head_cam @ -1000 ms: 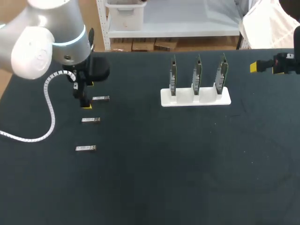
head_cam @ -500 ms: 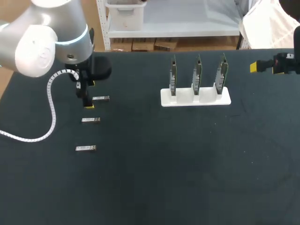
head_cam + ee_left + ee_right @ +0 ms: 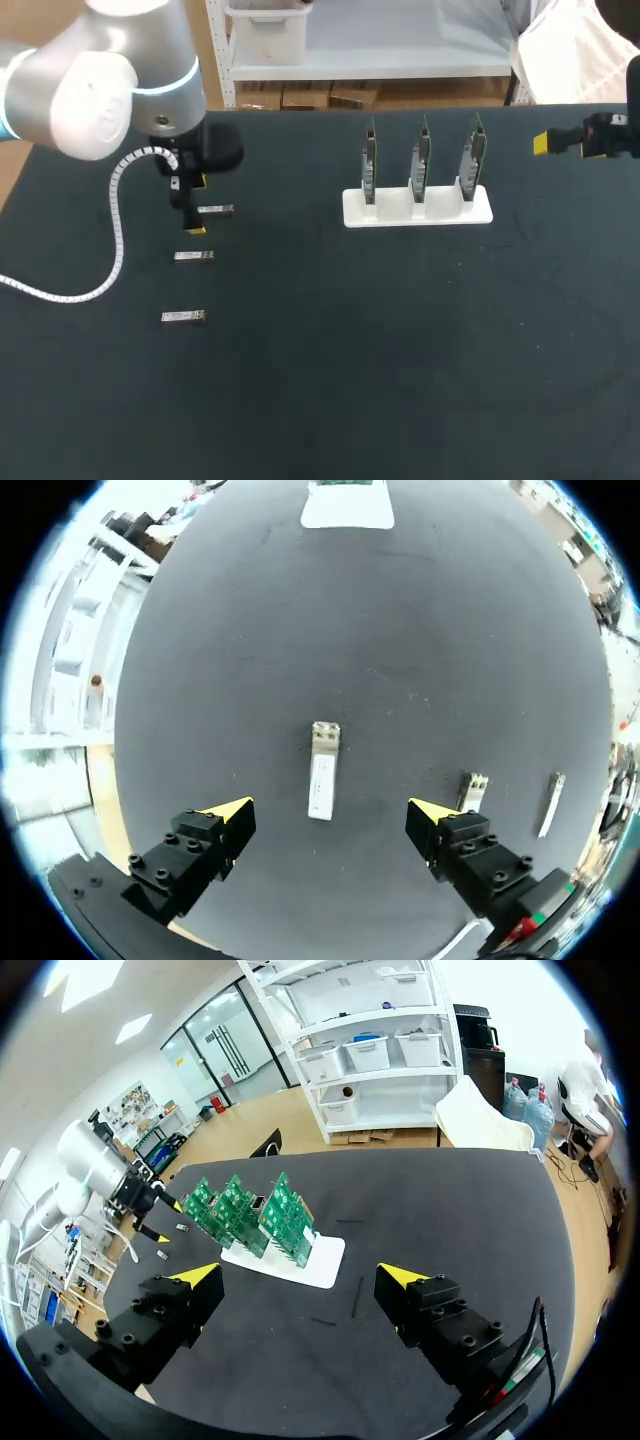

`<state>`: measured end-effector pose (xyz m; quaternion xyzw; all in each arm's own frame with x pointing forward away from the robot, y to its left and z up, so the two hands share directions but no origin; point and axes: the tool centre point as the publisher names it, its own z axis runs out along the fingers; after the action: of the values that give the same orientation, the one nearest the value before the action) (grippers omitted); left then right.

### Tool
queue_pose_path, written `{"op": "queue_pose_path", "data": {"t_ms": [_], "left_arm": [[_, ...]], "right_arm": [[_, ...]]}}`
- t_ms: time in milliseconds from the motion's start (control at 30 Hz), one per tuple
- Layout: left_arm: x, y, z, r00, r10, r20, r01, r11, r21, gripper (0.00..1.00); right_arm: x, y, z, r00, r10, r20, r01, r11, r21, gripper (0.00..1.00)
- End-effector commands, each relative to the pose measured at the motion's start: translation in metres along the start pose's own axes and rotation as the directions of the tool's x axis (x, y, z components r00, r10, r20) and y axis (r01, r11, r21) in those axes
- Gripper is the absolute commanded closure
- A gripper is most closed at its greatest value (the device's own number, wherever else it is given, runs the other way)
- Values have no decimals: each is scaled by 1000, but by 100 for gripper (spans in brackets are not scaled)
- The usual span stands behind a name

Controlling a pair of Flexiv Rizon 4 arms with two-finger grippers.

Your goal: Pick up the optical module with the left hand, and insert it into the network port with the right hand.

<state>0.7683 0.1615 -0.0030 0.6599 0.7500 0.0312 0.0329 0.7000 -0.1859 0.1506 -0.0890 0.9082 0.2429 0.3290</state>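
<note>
From above, the left gripper point(image 3: 197, 206) hangs by the farthest optical module point(image 3: 215, 210) of three lying in a row, well apart from the white stand point(image 3: 480, 214) of upright boards point(image 3: 421, 160). Its wrist view shows the fingers spread wide with that module lying between them, untouched; it should, I judge, descend centred and close across the module's width. The right gripper point(image 3: 298, 1275), also wide open, faces the boards from well off.

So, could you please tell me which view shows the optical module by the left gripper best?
The left wrist view: the optical module lies unobstructed between the yellow tips of the open left gripper. The head view shows it only as a small sliver beside that gripper. In the right wrist view it is a distant speck.
</note>
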Motion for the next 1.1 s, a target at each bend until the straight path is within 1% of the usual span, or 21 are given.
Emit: {"op": "queue_pose_path", "data": {"t_ms": [33, 267, 467, 533, 600, 800, 1100], "left_arm": [[-2, 8, 2, 1000, 4, -9, -4, 1000, 18, 0], [0, 4, 8, 1000, -18, -6, 18, 999, 48, 0], [-5, -1, 12, 1000, -2, -2, 3, 998, 62, 0], [-6, -1, 14, 999, -26, 24, 23, 996, 84, 0], [-7, 0, 14, 999, -38, 32, 35, 995, 97, 0], [-8, 1, 15, 999, -27, 26, 24, 995, 94, 0], [-3, 0, 17, 1000, -16, 2, 16, 996, 90, 0]], "right_arm": [[0, 1, 0, 1000, 1, 0, -1, 1000, 4, 0], [0, 1, 0, 1000, 1, 0, -1, 1000, 4, 0], [0, 1, 0, 1000, 1, 0, -1, 1000, 4, 0], [0, 1, 0, 1000, 1, 0, -1, 1000, 4, 0], [0, 1, 0, 1000, 1, 0, -1, 1000, 4, 0], [0, 1, 0, 1000, 1, 0, -1, 1000, 4, 0], [0, 1, 0, 1000, 1, 0, -1, 1000, 4, 0]]}}
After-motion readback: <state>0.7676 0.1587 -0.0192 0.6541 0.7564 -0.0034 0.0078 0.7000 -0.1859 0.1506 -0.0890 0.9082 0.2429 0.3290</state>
